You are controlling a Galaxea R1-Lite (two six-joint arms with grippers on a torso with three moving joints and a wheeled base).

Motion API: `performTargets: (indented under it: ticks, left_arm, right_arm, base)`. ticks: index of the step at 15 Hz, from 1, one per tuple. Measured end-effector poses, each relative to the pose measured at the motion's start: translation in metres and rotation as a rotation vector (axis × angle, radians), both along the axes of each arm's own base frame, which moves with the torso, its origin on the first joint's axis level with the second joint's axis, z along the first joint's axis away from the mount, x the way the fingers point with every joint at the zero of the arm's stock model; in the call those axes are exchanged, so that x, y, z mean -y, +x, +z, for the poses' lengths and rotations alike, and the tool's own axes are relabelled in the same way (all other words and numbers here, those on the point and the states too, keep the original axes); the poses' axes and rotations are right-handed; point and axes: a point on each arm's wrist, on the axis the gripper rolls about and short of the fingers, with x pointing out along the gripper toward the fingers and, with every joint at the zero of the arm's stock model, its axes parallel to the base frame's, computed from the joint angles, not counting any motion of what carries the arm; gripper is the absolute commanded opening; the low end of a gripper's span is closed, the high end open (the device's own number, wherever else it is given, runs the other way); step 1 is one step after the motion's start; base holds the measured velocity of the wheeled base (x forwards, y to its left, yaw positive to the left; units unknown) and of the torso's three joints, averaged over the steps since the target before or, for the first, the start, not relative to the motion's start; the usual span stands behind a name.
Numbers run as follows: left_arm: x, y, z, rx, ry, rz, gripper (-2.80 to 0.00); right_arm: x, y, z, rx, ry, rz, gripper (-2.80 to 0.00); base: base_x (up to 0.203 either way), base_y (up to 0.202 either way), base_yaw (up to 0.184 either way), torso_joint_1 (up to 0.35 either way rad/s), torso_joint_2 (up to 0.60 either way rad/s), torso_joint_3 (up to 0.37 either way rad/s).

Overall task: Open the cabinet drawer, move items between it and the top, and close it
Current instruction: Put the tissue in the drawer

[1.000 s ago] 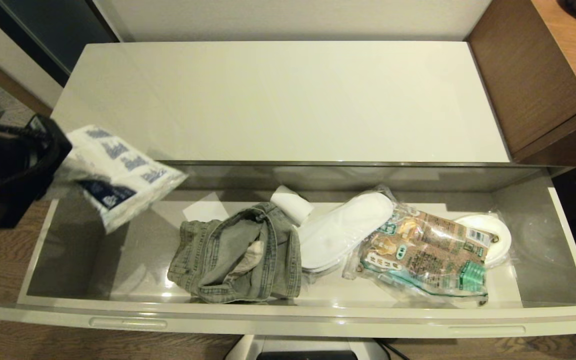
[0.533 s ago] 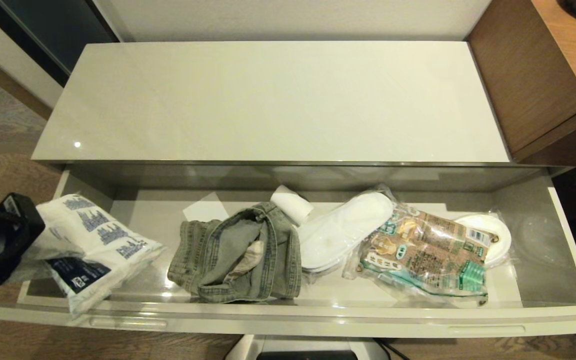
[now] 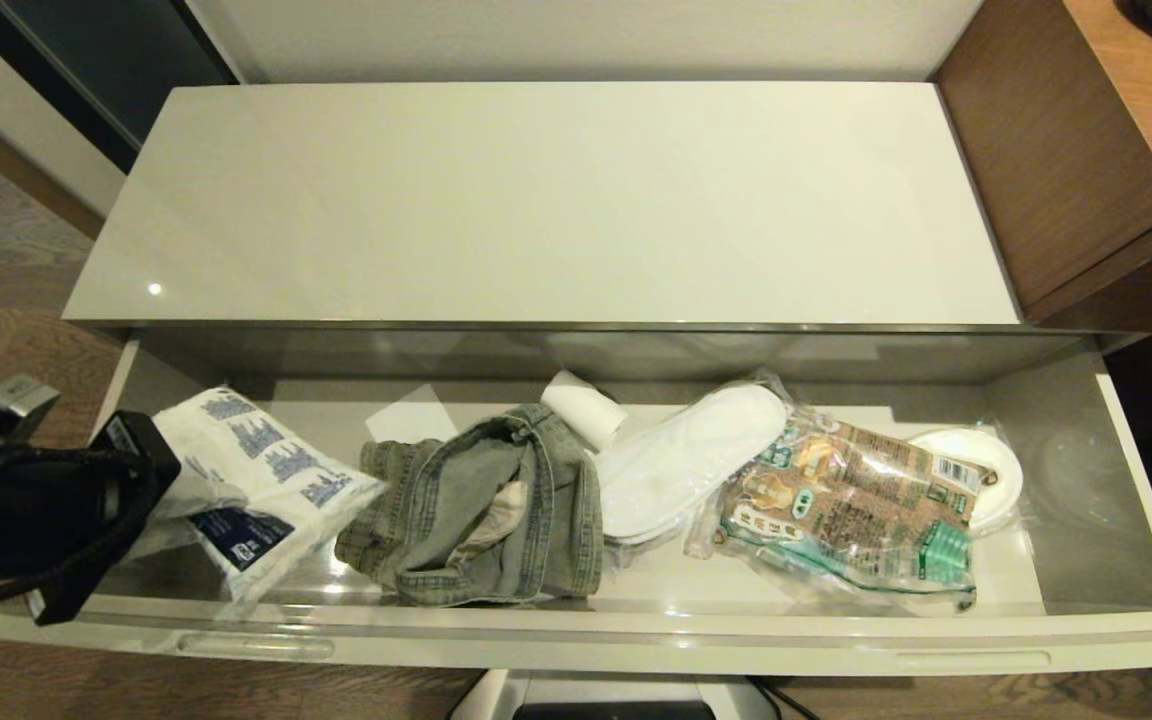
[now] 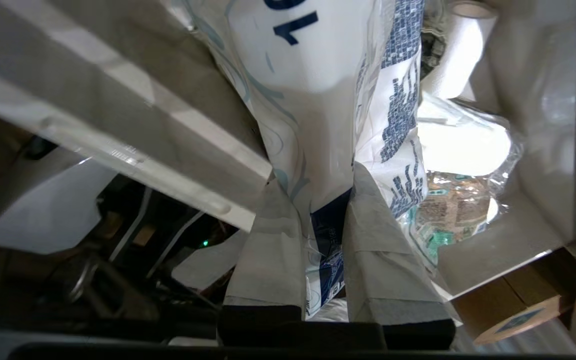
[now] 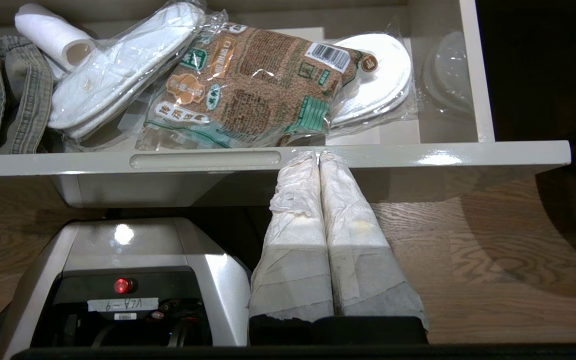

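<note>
The drawer stands pulled out under the glossy cream cabinet top, which is bare. My left gripper is at the drawer's left end, shut on the white pack with blue print; the pack hangs low inside the drawer beside the denim. In the left wrist view the pack is pinched between the padded fingers. The clear crinkly bag with brown contents lies at the right of the drawer. My right gripper is shut and empty, just below the drawer front.
A faded denim garment, a white roll and wrapped white slippers lie in the drawer's middle. A brown wooden desk stands at the right. The robot base sits under the drawer front.
My left gripper has carried the white pack down from beside the cabinet top's left edge into the drawer's left end, then a little rightward toward the denim.
</note>
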Motion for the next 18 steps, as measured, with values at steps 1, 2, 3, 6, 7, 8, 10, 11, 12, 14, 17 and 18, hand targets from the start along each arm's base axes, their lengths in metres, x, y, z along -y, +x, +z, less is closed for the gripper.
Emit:
performTargets:
  ticks: [1,2,3,6,7,8,10,11,12,14,17,18]
  left_arm:
    - [0.000,0.005,-0.006,0.002,-0.006,-0.005,-2.80]
    - [0.001,0.015,-0.013,0.010,-0.011,-0.011,-2.80]
    - [0.002,0.026,-0.023,0.009,-0.012,-0.017,-2.80]
    - [0.004,0.062,-0.048,0.013,0.000,-0.037,-2.80]
    - [0.004,0.072,-0.056,0.010,0.002,-0.039,-2.80]
    - [0.005,0.080,-0.062,0.005,0.003,-0.041,-2.80]
    - [0.005,0.094,-0.078,-0.030,0.004,-0.041,-2.80]
    - [0.006,0.100,-0.084,-0.043,0.005,-0.041,-2.80]
    - [0.006,0.106,-0.090,-0.059,0.006,-0.040,-2.80]
    - [0.007,0.113,-0.098,-0.083,0.006,-0.041,0.00]
    - [0.007,0.119,-0.101,-0.091,0.009,-0.044,0.00]
    - [0.007,0.119,-0.101,-0.090,0.008,-0.043,0.00]
  right_arm:
    - [0.000,0.000,0.000,0.000,0.000,0.000,-2.80]
    - [0.000,0.000,0.000,0.000,0.000,0.000,-2.80]
    - [0.000,0.000,0.000,0.000,0.000,0.000,-2.80]
    - [0.000,0.000,0.000,0.000,0.000,0.000,-2.80]
    - [0.000,0.000,0.000,0.000,0.000,0.000,-2.80]
    - [0.000,0.000,0.000,0.000,-0.001,0.000,-2.80]
    - [0.000,0.000,0.000,0.000,0.000,0.000,-2.80]
    - [0.000,0.000,0.000,0.000,-0.001,0.000,-2.80]
    - [0.000,0.000,0.000,0.000,-0.001,0.000,-2.80]
    - [0.000,0.000,0.000,0.000,0.000,0.000,-2.80]
    - [0.000,0.000,0.000,0.000,0.000,0.000,-2.80]
    - [0.000,0.000,0.000,0.000,0.000,0.000,-2.80]
  base:
    - [0.000,0.000,0.000,0.000,0.00,0.000]
    - [0.000,0.000,0.000,0.000,0.00,0.000]
    - [0.000,0.000,0.000,0.000,0.00,0.000]
    - [0.000,0.000,0.000,0.000,0.00,0.000]
    - [0.000,0.000,0.000,0.000,0.00,0.000]
    - [0.000,0.000,0.000,0.000,0.00,0.000]
    - [0.000,0.000,0.000,0.000,0.00,0.000]
    - [0.000,0.000,0.000,0.000,0.00,0.000]
    - [0.000,0.000,0.000,0.000,0.00,0.000]
    - [0.000,0.000,0.000,0.000,0.00,0.000]
    - [0.000,0.000,0.000,0.000,0.00,0.000]
    - [0.000,0.000,0.000,0.000,0.00,0.000]
